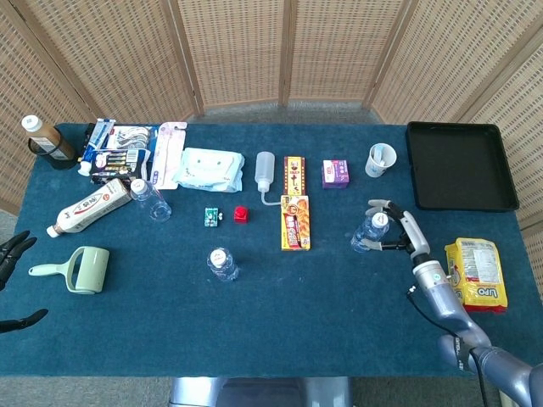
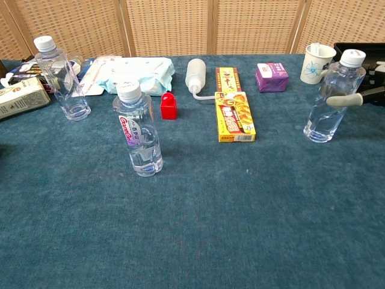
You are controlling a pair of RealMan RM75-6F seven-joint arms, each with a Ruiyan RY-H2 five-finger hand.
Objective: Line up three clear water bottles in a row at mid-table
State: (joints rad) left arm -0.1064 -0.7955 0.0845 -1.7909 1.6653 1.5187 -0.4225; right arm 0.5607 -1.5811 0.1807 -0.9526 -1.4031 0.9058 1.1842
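Three clear water bottles stand on the blue table. The left bottle [image 1: 151,200] [image 2: 60,78] is near the far left clutter. Nearer the front stands the middle bottle [image 1: 222,263] [image 2: 139,129], which has a pink label. My right hand [image 1: 397,231] wraps the right bottle [image 1: 371,231] [image 2: 329,105], with the fingers [image 1: 378,205] round its far side. The thumb [image 2: 346,99] lies across its front. The bottle stands upright on the cloth. My left hand [image 1: 10,254] shows at the left edge with its fingers spread, holding nothing.
A yellow snack box [image 1: 295,222], a red block [image 1: 241,214] and a white squeeze bottle [image 1: 265,174] lie between the bottles. A paper cup [image 1: 381,159], a purple box [image 1: 336,173] and a black tray [image 1: 461,165] sit at the back right. A green lint roller [image 1: 76,270] lies at the front left.
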